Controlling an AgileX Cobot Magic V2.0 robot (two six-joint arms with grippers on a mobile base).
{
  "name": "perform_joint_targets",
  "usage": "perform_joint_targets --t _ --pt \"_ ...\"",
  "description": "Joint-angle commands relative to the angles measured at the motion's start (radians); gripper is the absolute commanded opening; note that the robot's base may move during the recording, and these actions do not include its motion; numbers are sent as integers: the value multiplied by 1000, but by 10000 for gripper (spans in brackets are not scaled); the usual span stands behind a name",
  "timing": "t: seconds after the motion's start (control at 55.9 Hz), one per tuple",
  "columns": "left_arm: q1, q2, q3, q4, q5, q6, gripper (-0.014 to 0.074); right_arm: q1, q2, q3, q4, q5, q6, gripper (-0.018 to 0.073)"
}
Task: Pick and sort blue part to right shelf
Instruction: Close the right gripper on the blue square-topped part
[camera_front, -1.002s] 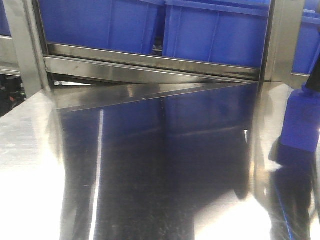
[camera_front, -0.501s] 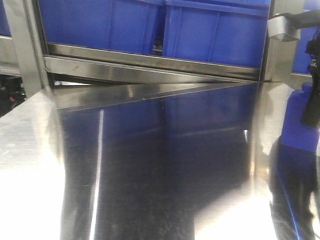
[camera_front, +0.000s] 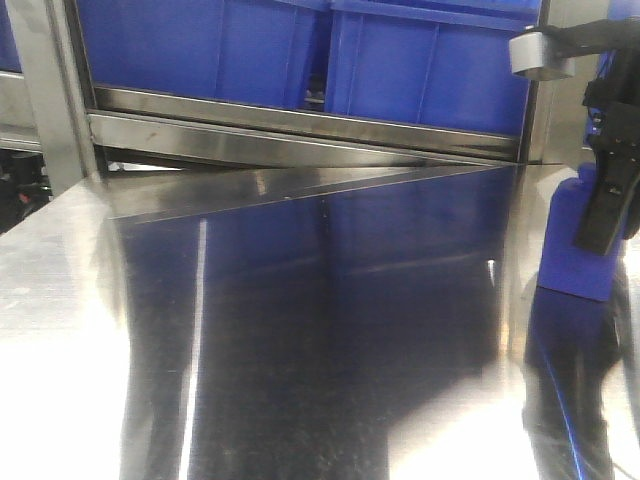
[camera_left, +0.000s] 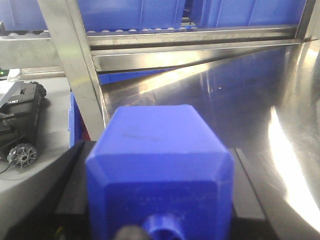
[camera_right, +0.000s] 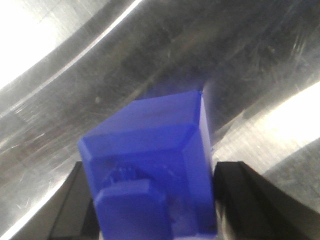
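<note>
Two end effectors are each gripping something blue. The right end effector (camera_right: 156, 210) is clamping the blue part (camera_front: 563, 245) between its black fingers (camera_right: 239, 197), holding it at the far right edge of the shiny steel surface (camera_front: 300, 350). The part is sitting low over the metal, above its own reflection; whether it is touching the surface cannot be told. In the right wrist view, the same part is filling the gap between the fingers, with bare steel beyond it. The left end effector (camera_left: 160, 205) is holding a second blue part (camera_left: 155, 145), a chunky block facing the shelf frame, with a slanted steel post (camera_left: 75, 75) just beyond it. Large blue bins (camera_front: 430, 70) are sitting side by side on the shelf (camera_front: 300, 125) behind the surface.
</note>
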Motion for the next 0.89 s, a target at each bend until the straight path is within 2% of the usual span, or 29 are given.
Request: perform_joint_targets --t 0.0,0.107,0.322,0.68,0.876 --pt "-6 5 -30 7 -75 -2 376 2 -46 -20 26 2 -11 171" --pt "-6 5 -30 7 -72 -2 375 2 -54 -22 30 6 -11 67" --pt "-6 5 -30 7 -64 -2 375 1 -143 -22 55 -38 1 69" --pt "-6 3 -30 20 -44 -2 375 0 -388 -1 57 -243 288 69" --pt "-6 3 -11 42 -25 -4 375 0 -531 134 55 -412 425 69"
